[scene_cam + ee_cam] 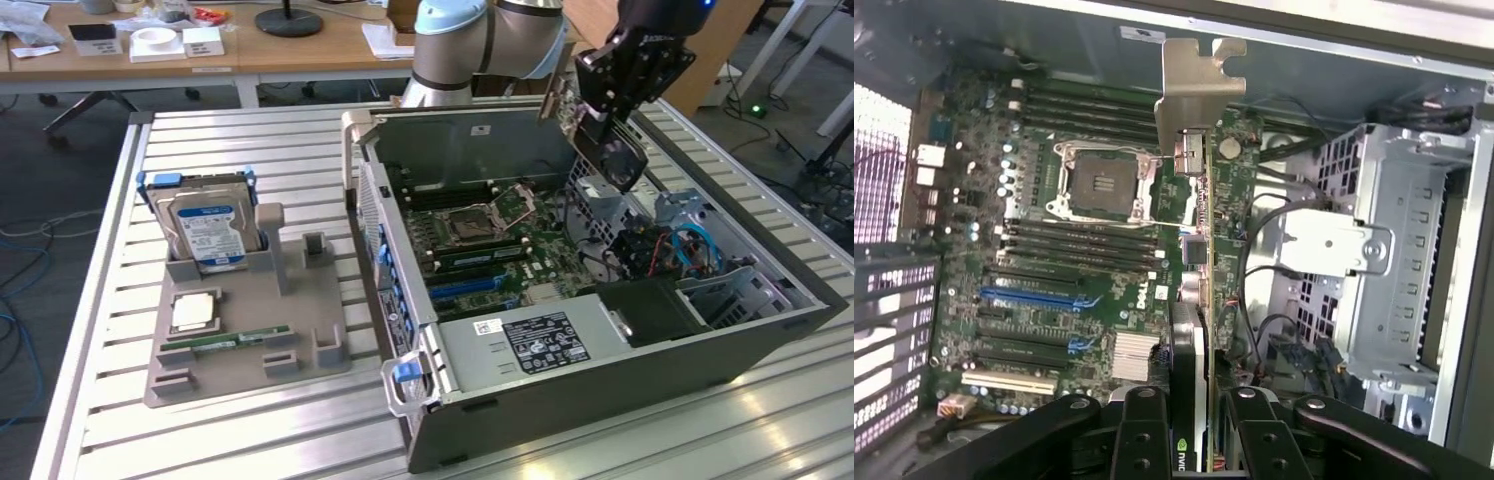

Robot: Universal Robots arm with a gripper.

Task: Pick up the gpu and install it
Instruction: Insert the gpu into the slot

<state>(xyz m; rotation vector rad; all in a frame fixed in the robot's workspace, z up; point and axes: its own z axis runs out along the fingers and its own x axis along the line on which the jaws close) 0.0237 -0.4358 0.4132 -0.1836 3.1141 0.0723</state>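
Currently the gpu [1192,340] hangs above the open case [641,390], at 1 o'clock from the CPU socket [470,228] in the exterior view. Nvidia logo on the card by the fingers; "DELL" printed on the motherboard [1054,320]. Card edge-on to the wrist camera, long axis running from gripper [1199,400] to silver bracket [1194,90]. Jaws partly closed, clamping the card's two faces

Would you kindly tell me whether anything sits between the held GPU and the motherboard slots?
Nothing visible does. The hand holds the GPU above the open case, and the blue slots on the motherboard lie bare; cables lie off by the drive cage.
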